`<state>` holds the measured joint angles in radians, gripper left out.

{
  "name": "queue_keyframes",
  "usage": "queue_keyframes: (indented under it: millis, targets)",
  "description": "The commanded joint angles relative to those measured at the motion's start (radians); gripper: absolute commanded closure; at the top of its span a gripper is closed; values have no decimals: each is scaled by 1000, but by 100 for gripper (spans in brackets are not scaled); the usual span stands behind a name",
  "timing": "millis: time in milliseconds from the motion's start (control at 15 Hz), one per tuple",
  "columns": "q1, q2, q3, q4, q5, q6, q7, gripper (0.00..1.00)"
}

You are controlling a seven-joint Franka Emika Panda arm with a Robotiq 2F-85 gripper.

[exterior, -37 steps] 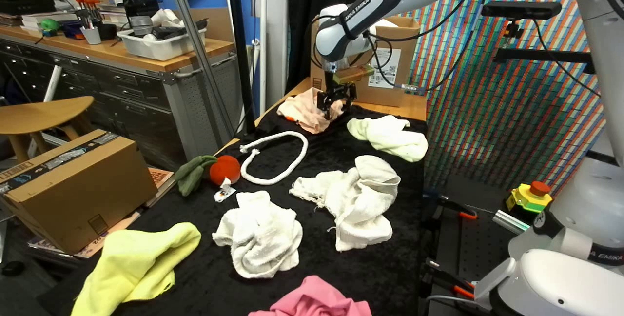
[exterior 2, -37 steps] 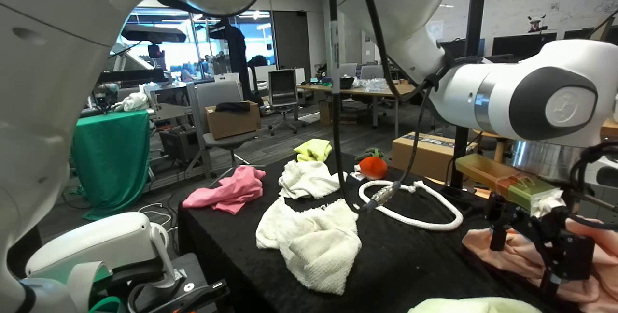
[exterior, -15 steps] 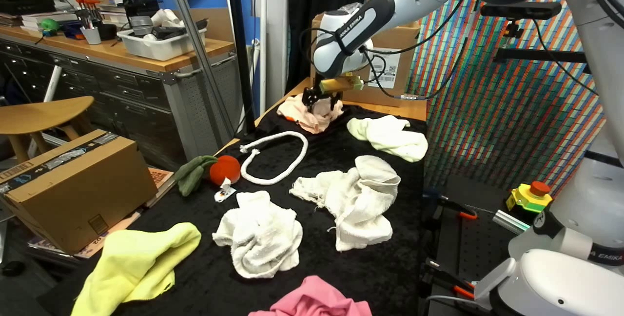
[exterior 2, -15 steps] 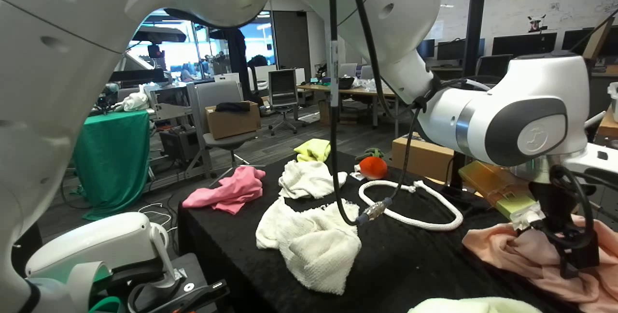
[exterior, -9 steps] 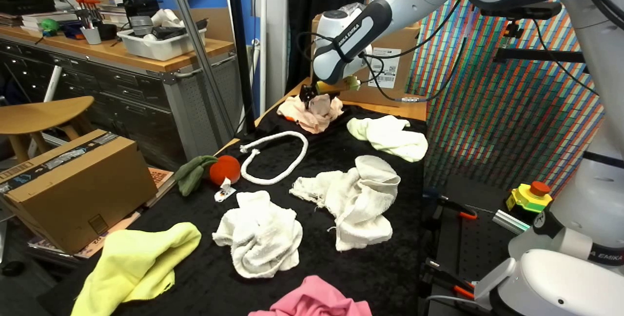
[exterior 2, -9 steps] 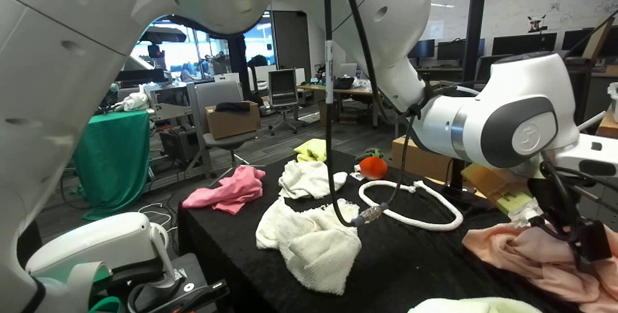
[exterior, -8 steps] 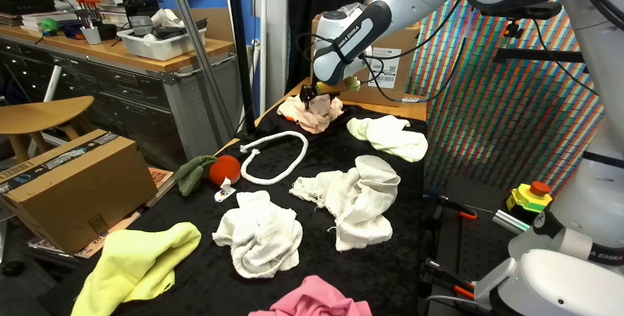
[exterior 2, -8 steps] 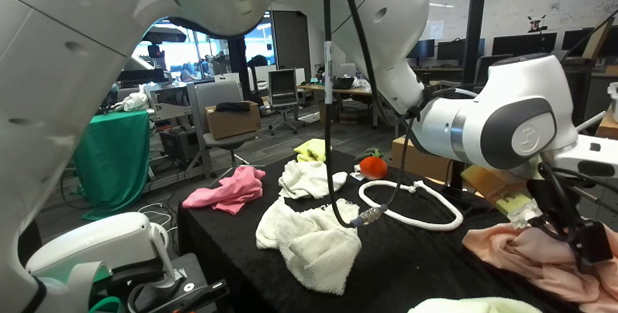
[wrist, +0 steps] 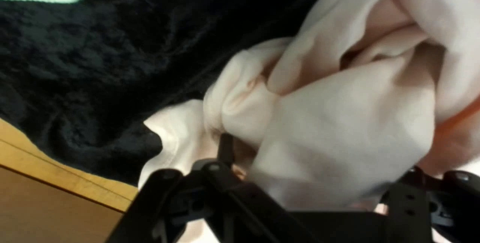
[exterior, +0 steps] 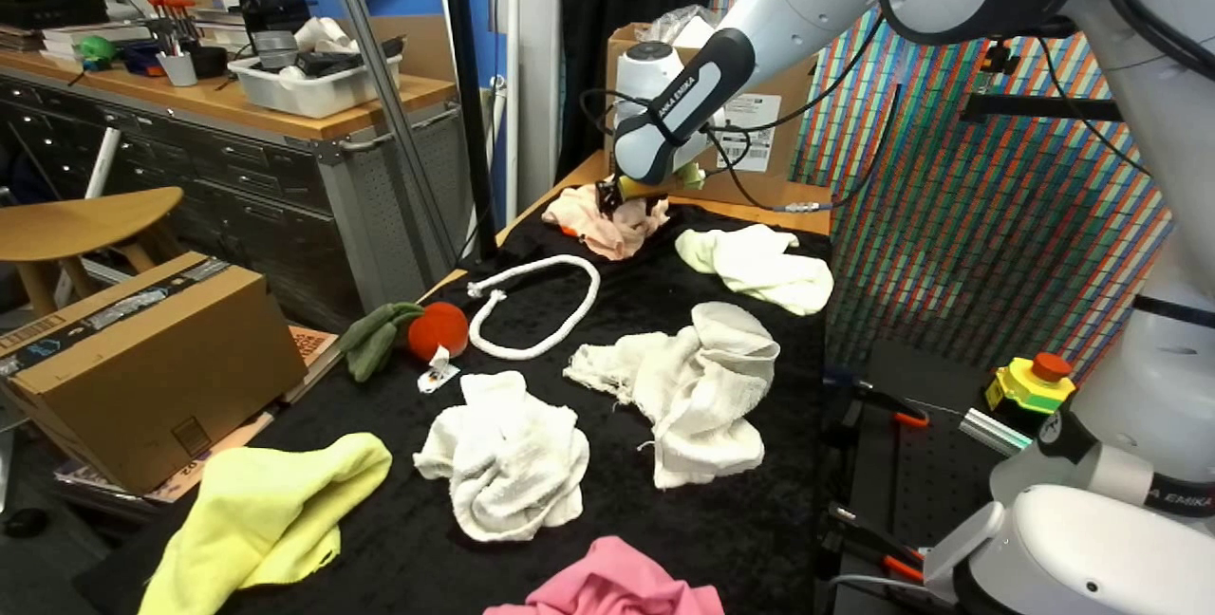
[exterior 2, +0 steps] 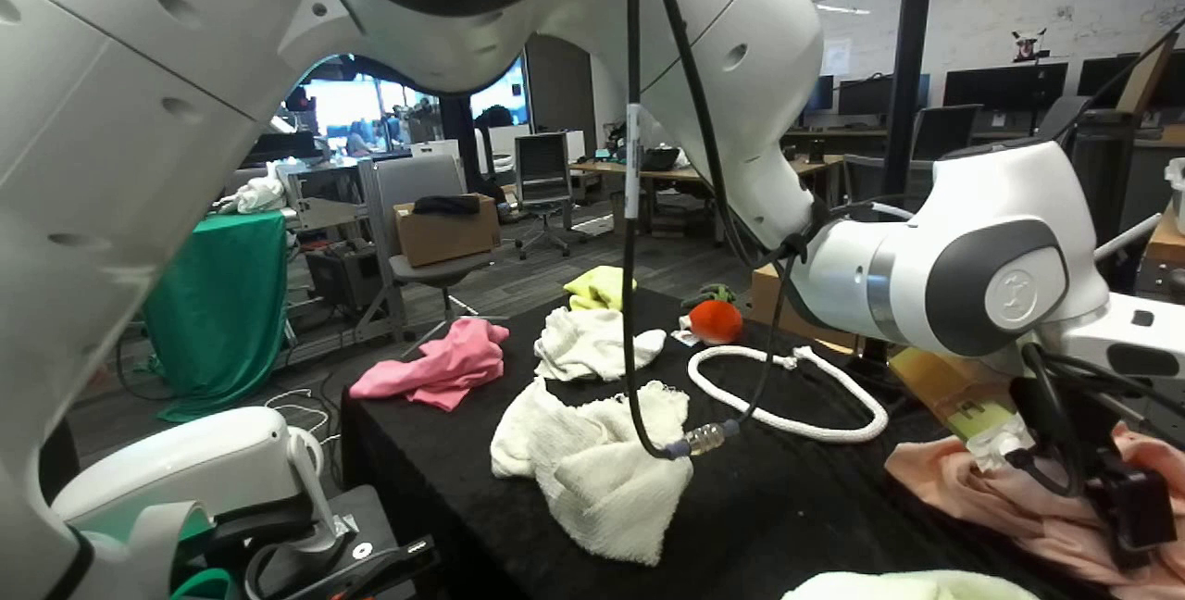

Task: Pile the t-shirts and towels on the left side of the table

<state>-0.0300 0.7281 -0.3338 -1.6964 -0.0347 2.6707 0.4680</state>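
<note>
A crumpled peach cloth (exterior: 617,237) lies at the far end of the black-covered table. It also shows in an exterior view (exterior 2: 1023,498) and fills much of the wrist view (wrist: 337,130). My gripper (wrist: 318,155) is open over it, fingers wide apart with cloth bulging between them. The right fingertip is partly hidden by cloth. A pale green cloth (exterior: 759,269) lies beside it. Two white towels (exterior: 688,392) (exterior: 513,463) lie mid-table. A yellow cloth (exterior: 271,511) and a pink cloth (exterior: 617,587) lie at the end away from my gripper.
A white rope loop (exterior: 517,353), a red ball (exterior: 439,330) and a dark green cloth item (exterior: 375,340) lie along a table edge. A cardboard box (exterior: 759,180) stands behind my gripper. A black pole (exterior: 470,93) rises beside the table. A cable (exterior 2: 704,438) hangs from my arm.
My gripper has moved across the peach cloth, turned, and come down lower into it. The peach cloth has shifted slightly. The other cloths have not moved.
</note>
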Motion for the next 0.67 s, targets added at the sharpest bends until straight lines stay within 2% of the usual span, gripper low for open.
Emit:
queue_keyframes:
  millis: [0,200,333,533,600]
  targets:
    - [15,14,-29,6,-5,9,35,54]
    - [26,-1,-43,0,-14,2,49,77]
    - [44,-20,-61,-14,-27,-3,60,89]
    - [69,-66,-79,-41,-54,-23,40,94]
    - [78,-89,-82,-52,-70,-41,30,91]
